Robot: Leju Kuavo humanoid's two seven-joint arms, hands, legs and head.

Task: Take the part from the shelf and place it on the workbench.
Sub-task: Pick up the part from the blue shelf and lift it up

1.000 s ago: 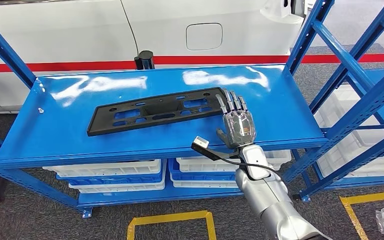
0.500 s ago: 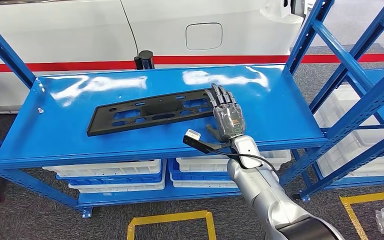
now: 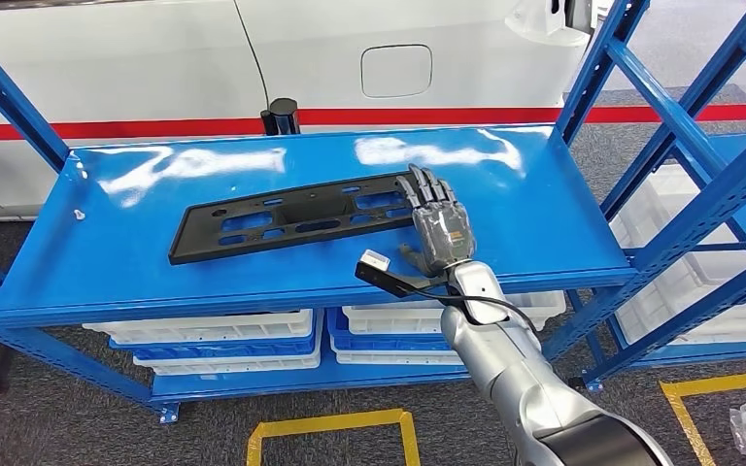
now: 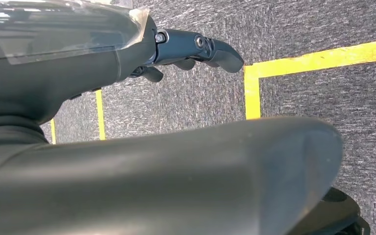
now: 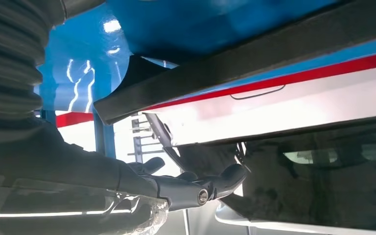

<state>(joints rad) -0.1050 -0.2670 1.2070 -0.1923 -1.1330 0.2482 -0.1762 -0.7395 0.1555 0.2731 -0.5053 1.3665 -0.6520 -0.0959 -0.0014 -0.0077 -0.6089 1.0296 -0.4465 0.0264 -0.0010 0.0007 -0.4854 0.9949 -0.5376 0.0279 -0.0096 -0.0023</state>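
While lying flat on the blue shelf (image 3: pixel 544 209), black part (image 3: pixel 291 216) under the right hand (image 3: pixel 441 229) at its right end.
Fingers (image 3: pixel 425 191) stretched out and apart over the part's right end, gripping nothing; contact with the part not clear. Thumb toward the near edge of the shelf. Left hand (image 4: pixel 196 49) down over grey carpet with yellow floor tape (image 4: pixel 318 58), fingers stretched out, holding nothing. White bins (image 3: pixel 223 335) on the lower level; white car body (image 3: pixel 398 58) with a red stripe beyond the far edge.
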